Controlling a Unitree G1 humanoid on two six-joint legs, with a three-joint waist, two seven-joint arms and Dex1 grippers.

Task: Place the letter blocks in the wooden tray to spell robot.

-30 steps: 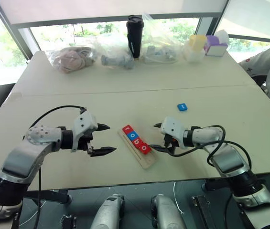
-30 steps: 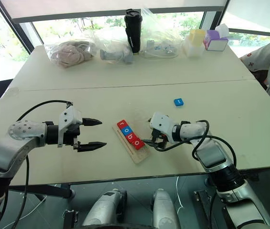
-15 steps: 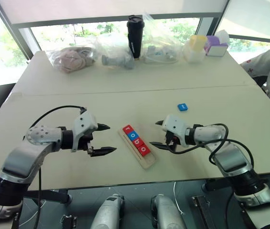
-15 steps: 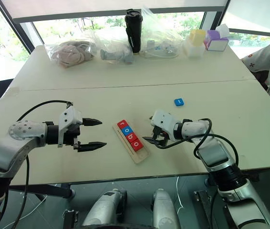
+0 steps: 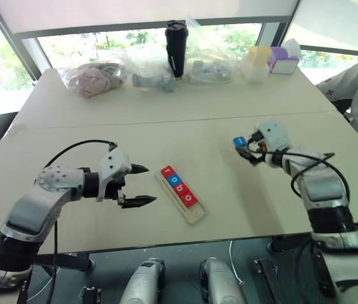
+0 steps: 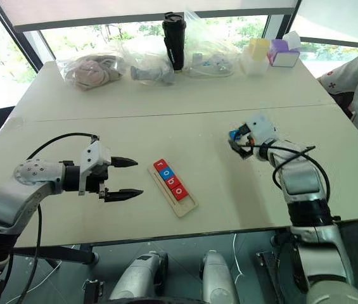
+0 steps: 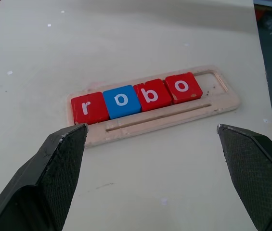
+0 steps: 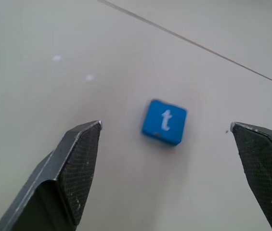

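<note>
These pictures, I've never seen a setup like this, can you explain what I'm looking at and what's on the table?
This is a two-armed robot at a table. The two wide pictures come from cameras in its head, looking down over its arms. The two close-ups come from cameras on its wrists, looking out between black fingers.

A wooden tray holds four letter blocks spelling "robo", with one slot left. The blue "t" block lies apart on the table. The right gripper is open in front of it, holding nothing. The left gripper is open beside the tray, also holding nothing. Bags, a black cup and small boxes sit along the far edge.
</note>
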